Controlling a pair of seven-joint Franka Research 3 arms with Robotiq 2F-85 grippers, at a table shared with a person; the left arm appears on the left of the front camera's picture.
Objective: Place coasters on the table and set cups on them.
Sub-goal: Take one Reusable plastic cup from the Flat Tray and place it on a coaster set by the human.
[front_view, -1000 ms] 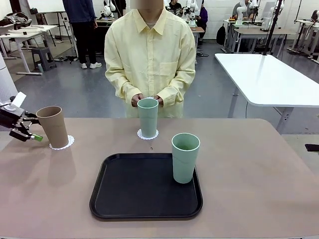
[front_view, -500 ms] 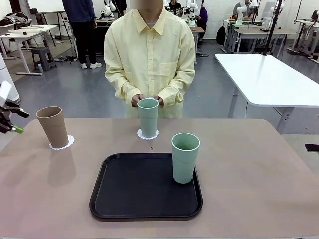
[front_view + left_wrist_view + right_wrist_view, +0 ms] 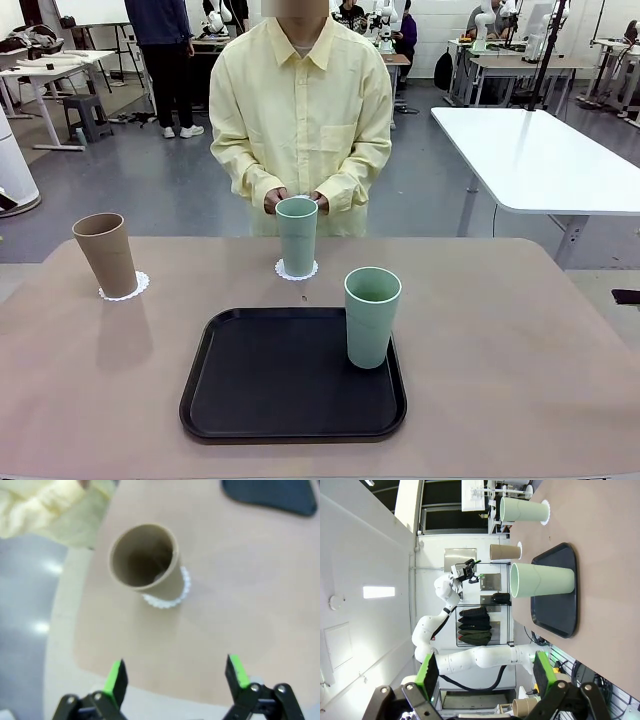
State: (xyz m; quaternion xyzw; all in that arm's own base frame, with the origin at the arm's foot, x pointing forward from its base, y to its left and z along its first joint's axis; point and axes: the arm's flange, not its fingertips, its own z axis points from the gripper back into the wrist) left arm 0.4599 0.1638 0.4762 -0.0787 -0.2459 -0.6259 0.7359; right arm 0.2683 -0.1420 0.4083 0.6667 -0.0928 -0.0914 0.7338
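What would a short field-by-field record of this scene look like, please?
brown cup: upright on the left coaster, left side of the table
far mint cup: upright on the far coaster, just in front of the person's hands
near mint cup: upright on the black tray, no coaster under it
left pincer: open, empty, apart from the brown cup
right pincer: open, empty, away from the cups
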